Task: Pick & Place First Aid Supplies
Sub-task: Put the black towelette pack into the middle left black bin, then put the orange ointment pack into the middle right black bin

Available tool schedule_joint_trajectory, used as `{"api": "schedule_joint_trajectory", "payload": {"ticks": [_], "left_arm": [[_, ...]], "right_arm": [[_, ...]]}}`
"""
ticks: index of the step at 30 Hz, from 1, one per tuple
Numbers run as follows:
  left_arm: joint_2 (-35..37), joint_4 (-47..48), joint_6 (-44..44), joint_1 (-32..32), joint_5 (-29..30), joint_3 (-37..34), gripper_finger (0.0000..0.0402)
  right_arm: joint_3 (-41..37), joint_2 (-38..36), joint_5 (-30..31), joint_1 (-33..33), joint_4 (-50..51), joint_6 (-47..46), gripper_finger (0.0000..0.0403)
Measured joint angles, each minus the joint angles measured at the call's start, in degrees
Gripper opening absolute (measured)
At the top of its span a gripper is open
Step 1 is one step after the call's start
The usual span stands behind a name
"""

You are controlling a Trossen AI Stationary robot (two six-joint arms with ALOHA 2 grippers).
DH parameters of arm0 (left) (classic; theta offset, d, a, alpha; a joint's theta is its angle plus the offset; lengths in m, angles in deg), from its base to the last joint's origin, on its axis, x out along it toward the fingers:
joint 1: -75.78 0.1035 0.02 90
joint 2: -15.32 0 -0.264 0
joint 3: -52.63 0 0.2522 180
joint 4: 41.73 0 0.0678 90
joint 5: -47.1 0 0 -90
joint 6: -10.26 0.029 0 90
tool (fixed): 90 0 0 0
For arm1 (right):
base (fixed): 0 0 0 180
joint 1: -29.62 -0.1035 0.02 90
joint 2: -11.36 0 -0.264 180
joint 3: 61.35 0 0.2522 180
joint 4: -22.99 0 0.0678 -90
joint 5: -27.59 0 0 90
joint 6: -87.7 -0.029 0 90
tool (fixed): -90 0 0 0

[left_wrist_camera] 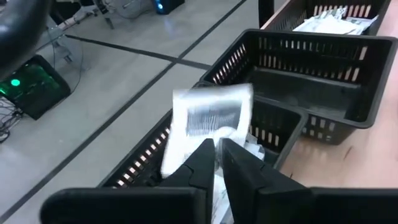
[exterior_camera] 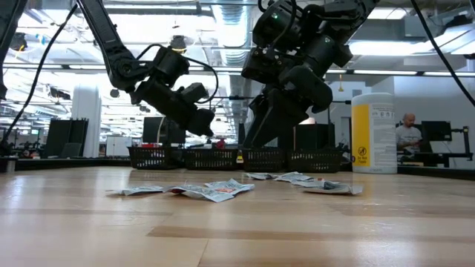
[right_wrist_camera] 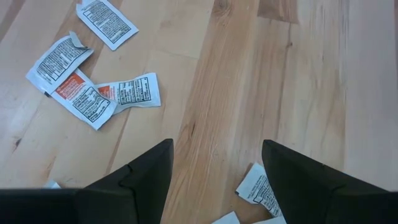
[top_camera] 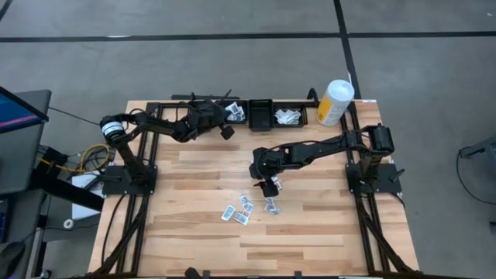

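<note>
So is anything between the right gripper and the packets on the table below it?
Nothing visible. The right gripper hangs open over bare wood, with loose packets scattered in plain sight around it; one packet lies near a fingertip. No other object blocks the way down.

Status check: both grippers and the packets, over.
Left gripper over the black bins, packet at its tips. Right gripper open above loose packets. Nothing in the way.
</note>
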Motion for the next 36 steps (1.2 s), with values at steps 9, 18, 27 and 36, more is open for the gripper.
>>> {"api": "schedule_joint_trajectory", "payload": {"ticks": [9,18,27,36], "left_arm": [[0.0,0.08,-0.02,-0.34,0.04,0.0,0.0084],[5.96,4.84,-0.02,-7.98,0.04,-0.02,0.0088],[15.03,23.6,-3.65,-20.58,-0.07,-0.07,0.0088],[17.5,29.71,-11.03,-29.05,0.16,-5.46,0.0088]], "right_arm": [[0.0,0.0,-0.07,0.0,0.04,-0.13,0.024],[0.0,0.0,-0.08,0.04,1.64,-2.03,0.024],[0.0,0.0,-0.04,0.38,2.11,-2.23,0.024],[0.0,0.0,5.56,1.18,6.29,-3.14,0.024]]}}
